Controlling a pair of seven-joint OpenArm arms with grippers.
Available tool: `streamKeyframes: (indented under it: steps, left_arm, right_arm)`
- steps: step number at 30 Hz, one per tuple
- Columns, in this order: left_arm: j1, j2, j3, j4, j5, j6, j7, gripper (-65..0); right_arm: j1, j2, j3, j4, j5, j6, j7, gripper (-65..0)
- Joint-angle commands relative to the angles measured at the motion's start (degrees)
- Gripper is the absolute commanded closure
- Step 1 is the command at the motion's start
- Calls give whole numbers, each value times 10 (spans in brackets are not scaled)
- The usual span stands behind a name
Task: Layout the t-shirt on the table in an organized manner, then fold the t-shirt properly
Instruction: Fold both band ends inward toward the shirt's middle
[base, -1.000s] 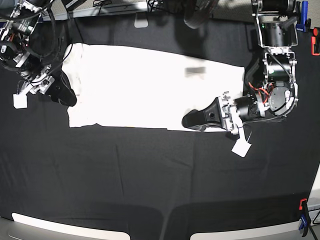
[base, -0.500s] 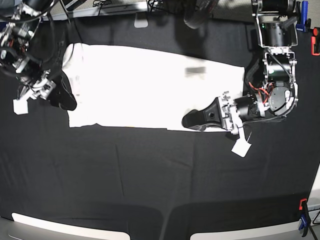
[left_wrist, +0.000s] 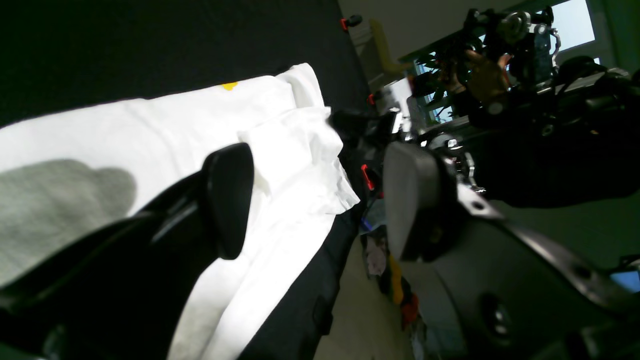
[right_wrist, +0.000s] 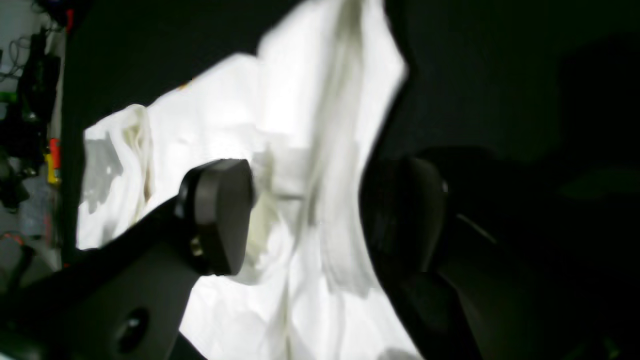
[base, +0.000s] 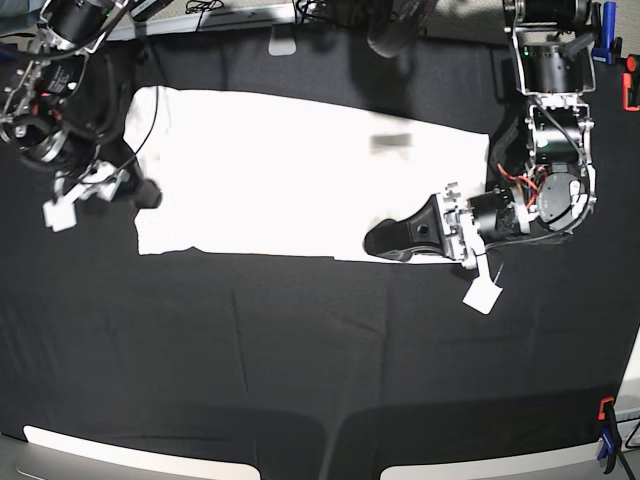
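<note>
While your t-shirt (base: 300, 175) lies spread on the table (base: 300, 350), here is what you have in front of you.

T-shirt: a long white strip, plain side up, stretched across the far half of the black cloth; a small grey mark shows near its upper right in the base view.
Yellow print (left_wrist: 229, 86): you can see a small spot of it at the shirt's far edge in the left wrist view.
Left gripper (base: 385, 238): held well above the shirt's near edge, at the base view's right; your left wrist view shows its jaws spread wide, one black pad (left_wrist: 227, 197) over the white fabric, the other off past the table edge, nothing between them.
Right gripper (base: 145, 193): at the shirt's opposite end, just at its edge; your right wrist view shows the jaws parted with bunched, wrinkled fabric seen in the gap, though blur keeps you from telling whether either pad touches it.
Paper tags: one white tag (base: 483, 295) hangs by the left gripper, another (base: 60, 214) by the right.
</note>
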Motion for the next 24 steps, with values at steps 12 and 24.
streamKeyframes:
  steps: [12, 24]
  left_arm:
    - [-12, -2, -2, 10, -20, -2, -2, -383]
    - [-12, -2, -2, 10, -19, -2, -2, -383]
  right_arm:
    - [5, 8, -156, -19, 7, 4, -5, -445]
    - [6, 16, -107, -18, -36, 4, -7, -126]
